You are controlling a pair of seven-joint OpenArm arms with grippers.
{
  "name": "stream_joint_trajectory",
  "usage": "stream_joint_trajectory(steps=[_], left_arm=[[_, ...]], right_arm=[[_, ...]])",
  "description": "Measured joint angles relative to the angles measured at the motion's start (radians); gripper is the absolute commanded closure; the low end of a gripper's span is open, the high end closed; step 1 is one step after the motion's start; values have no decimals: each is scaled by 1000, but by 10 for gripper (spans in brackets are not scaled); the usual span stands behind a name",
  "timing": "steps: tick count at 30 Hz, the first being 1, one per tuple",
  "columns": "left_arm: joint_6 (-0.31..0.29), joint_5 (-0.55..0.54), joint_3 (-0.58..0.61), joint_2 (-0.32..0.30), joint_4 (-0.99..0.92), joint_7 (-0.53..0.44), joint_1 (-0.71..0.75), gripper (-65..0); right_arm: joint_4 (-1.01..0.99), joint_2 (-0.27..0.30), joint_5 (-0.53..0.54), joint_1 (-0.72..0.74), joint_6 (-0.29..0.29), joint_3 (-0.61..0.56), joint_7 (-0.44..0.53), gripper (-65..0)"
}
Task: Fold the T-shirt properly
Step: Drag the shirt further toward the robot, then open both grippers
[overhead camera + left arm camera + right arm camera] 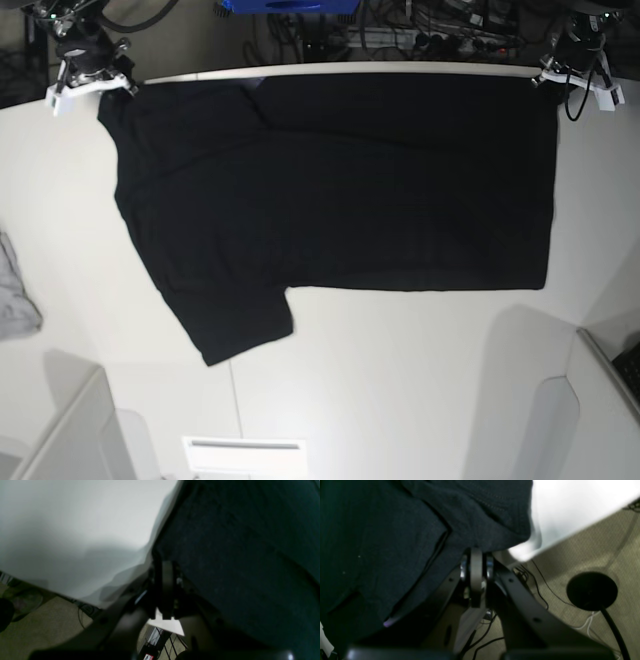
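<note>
The T-shirt [340, 190] lay spread plain side up across the white table [400, 380], its far edge along the table's 12 o'clock rim, one sleeve pointing toward 7 o'clock. The left gripper [553, 76] sat at the shirt's 1 o'clock corner and the right gripper [118, 84] at its 11 o'clock corner. Both wrist views showed the fingers clenched, with black cloth at the tips; the right fingers [476, 562] seemed to pinch the fabric, and the left fingers [167, 575] looked the same, though blur left the bite unclear.

To fold well, both corners likely needed lifting together, level and taut, then carrying toward 6 o'clock so the far edge would land square on the near hem without dragging wrinkles.

A small grey cloth [15, 290] lay at the table's 9 o'clock edge, well apart from the shirt. The splayed sleeve could bunch under the fold.
</note>
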Motion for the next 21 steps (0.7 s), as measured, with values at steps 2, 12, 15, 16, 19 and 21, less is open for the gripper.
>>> stream_joint_trajectory(steps=[2,12,15,16,19,21], left_arm=[[0,0,0,0,0,0,0,0],[0,0,-1,0,0,0,-1,0],[-1,-2,-51,5,0,1,-1,-123],[0,1,-68,4,0,1,-1,-201],[14,6,-93,0,0,-6,-1,-388],[-1,0,-105,2,0,-5,-5,-461]], right_arm=[[0,0,0,3,0,0,0,0],[0,0,0,3,0,1,-5,-60],[0,0,-3,3,0,3,-14,-275],[0,0,-4,3,0,3,-11,-311],[0,0,-3,3,0,4,-9,-306],[0,0,-3,3,0,4,-9,-299]])
